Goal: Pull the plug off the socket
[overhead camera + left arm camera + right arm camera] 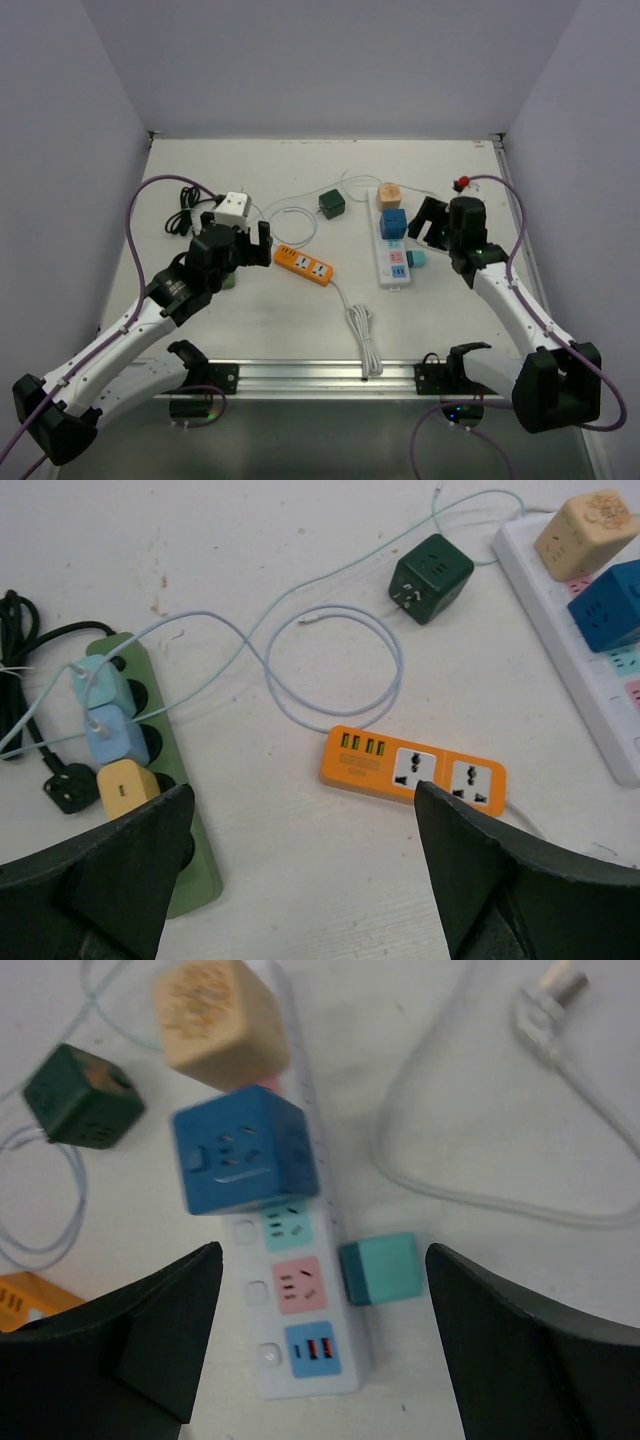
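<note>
Where the left gripper [240, 235] hangs over it, the green strip [183, 755] is almost wholly hidden from above. The left wrist view shows it, though its near end sits behind a finger [120, 870]. Black cord [20, 640] beside it runs off the frame's left edge. Strip: long, matte plastic, round dark sockets. Plugged in, in a row: two pale blue chargers [100, 680], then a yellow one [125, 785], with thin pale cables looping away. Left jaws stand wide apart, nothing between them.

Mid-table: orange strip [410, 770], glossy, rounded corners, two sockets and a row of small ports. Beyond it a dark green cube [432, 577] lies loose on the table [270, 330], prongs showing.

Right: white strip [250, 1290], flat, pastel socket faces. Seated on it: tan cube [215, 1020], its patterned top blurred, and blue cube [245, 1160] next along. Teal cube [378, 1268], a plug, lies on the table against the strip's side, level with the pink socket and in no socket; prongs not visible. Right gripper [322, 1255] hovers above strip and teal cube, fingers spread wide, touching neither. White cable [480, 1190] curves past, its plug cut by the top edge. Small red item [462, 184] at far right, too small to identify.
</note>
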